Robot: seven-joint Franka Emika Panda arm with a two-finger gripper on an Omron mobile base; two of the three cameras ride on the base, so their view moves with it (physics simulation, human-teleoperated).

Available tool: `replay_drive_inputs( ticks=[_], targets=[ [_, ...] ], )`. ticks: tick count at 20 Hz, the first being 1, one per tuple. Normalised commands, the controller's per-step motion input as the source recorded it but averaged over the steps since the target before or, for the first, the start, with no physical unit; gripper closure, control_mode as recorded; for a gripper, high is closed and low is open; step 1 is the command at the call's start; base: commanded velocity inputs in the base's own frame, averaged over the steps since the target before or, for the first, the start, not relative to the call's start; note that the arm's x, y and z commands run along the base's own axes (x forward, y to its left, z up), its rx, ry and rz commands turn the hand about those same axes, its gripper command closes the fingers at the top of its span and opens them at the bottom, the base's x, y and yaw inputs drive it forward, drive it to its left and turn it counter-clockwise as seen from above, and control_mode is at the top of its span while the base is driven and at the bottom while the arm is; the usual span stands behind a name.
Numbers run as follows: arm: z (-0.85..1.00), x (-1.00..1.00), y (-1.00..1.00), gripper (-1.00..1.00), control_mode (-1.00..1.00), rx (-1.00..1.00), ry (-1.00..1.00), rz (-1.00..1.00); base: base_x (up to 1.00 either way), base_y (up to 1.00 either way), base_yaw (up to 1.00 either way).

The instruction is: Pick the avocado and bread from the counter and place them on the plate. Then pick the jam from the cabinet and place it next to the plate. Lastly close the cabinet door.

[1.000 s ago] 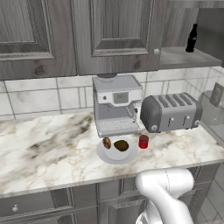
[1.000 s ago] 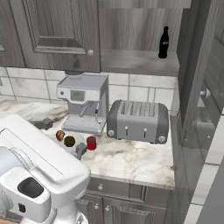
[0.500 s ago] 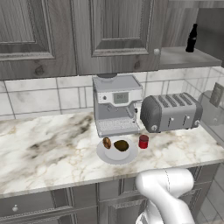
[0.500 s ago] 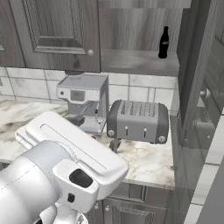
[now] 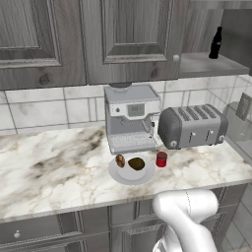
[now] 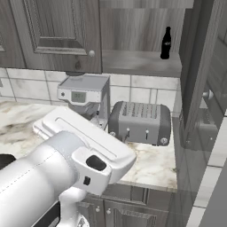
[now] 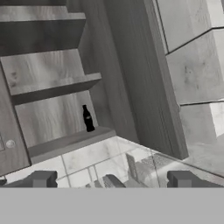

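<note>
Smooth dark oval avocado (image 5: 136, 163) and speckled bread (image 5: 120, 160) lump sit on the round pale plate (image 5: 121, 176) on the veined marble counter (image 5: 49, 167); red cylindrical jam (image 5: 161, 159) jar stands just beside the plate's rim. Pincer (image 7: 112, 180) fingers spread wide, gripping nothing, facing the open wood-grain cabinet (image 7: 48, 70) with a black bottle (image 7: 88, 118) on its shelf.

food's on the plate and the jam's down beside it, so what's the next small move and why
Probably bring the open gripper up toward the edge of the open cabinet door, to push it shut. The avocado and bread already lie on the plate and the jam stands just beside its rim, so only the door remains. The black bottle on the shelf should stay clear.
</note>
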Motion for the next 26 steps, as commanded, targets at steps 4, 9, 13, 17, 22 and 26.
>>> replay_drive_inputs(
  ticks=[4, 9, 13, 17, 22, 26],
  targets=[
    [0.00, 0.32, -0.37, -1.00, -1.00, 0.04, -0.01, 0.00, 0.00, 0.00, 0.00],
    [0.00, 0.07, -0.61, -1.00, -1.00, 0.09, -0.02, 0.00, 0.00, 0.00, 0.00],
    [0.00, 0.11, -0.54, -1.00, -1.00, 0.08, -0.01, 0.00, 0.00, 0.00, 0.00],
    [0.00, 0.26, -0.54, -1.00, -1.00, 0.06, 0.00, 0.00, 0.00, 0.00, 0.00],
    [-0.02, 0.51, -0.47, -1.00, -1.00, 0.05, -0.02, 0.00, 0.00, 0.00, 0.00],
    [-0.08, 0.62, -0.44, -1.00, -1.00, 0.04, -0.04, 0.02, 0.00, 0.00, 0.00]
  ],
)
